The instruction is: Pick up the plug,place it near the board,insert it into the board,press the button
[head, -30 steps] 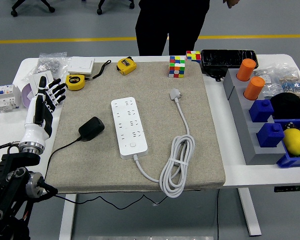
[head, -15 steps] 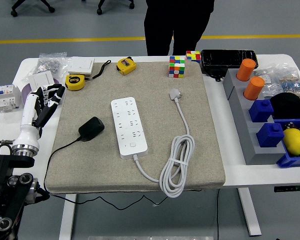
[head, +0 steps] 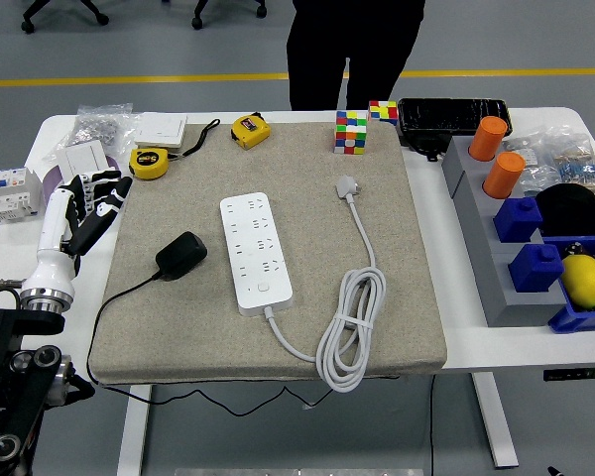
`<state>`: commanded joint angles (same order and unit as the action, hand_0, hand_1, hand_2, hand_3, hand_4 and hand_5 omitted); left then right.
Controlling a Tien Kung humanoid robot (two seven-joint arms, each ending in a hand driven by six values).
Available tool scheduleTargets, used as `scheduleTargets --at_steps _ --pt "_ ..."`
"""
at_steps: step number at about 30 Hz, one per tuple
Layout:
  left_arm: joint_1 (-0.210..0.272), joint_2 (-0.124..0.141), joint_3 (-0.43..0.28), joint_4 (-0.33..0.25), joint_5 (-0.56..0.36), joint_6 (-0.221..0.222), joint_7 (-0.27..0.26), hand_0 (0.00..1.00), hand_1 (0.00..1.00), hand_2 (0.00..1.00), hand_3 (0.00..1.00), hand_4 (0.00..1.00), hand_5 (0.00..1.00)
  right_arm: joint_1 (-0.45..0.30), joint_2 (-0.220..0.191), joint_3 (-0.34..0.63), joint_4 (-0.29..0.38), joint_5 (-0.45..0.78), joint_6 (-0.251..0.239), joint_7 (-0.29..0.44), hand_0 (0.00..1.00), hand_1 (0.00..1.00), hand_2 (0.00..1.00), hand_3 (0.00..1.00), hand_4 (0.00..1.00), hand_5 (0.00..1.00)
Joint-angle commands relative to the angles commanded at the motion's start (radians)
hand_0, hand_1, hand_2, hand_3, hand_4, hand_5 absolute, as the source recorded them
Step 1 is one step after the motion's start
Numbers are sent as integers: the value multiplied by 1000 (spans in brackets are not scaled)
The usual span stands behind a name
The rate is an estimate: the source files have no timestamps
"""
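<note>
Covering white table, beige mat

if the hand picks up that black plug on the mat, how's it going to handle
The black plug looks like a compact, rigid block, probably light and easy to grip. Its thin cord trails off the mat's near edge, so it may drag or tug. Lying flat, it seems unlikely to roll.

Bright, even overhead light, sharp throughout (only soft shadows under the table), no glare.
</note>
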<state>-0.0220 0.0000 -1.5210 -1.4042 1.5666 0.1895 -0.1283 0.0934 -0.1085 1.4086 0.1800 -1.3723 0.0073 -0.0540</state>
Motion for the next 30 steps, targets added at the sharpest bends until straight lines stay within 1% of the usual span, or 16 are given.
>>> scheduleTargets --at_steps 4,14,18,19,24,25,30 --pt "-1 0 -1 2 0 -4 3 653 655 624 631 907 661 5 4 -12 0 6 0 3 868 774 761 794 998 867" --pt "3 0 -5 -5 -18 -2 5 639 646 619 631 902 659 7 6 2 0 -11 0 -1 867 774 761 794 998 867" --pt "4 0 -4 -4 -30 7 2 639 646 619 631 902 659 6 8 7 0 -15 0 -1 867 774 761 794 998 867" --pt "5 0 -4 -4 -31 9 1 631 593 538 739 903 659 6 8 7 0 -16 0 -1 866 774 761 794 998 867" --pt "3 1 -4 -4 -22 8 4 631 593 538 739 903 659 8 8 7 0 -14 -3 -1 866 774 761 794 998 867" --pt "3 0 -6 -4 -19 6 4 686 623 558 599 904 621 9 8 6 0 -12 -3 -1 866 773 761 796 998 867" --pt "3 0 -11 -2 -15 -7 5 686 623 558 599 904 621 10 7 3 0 -9 -4 0 866 773 761 796 998 867"
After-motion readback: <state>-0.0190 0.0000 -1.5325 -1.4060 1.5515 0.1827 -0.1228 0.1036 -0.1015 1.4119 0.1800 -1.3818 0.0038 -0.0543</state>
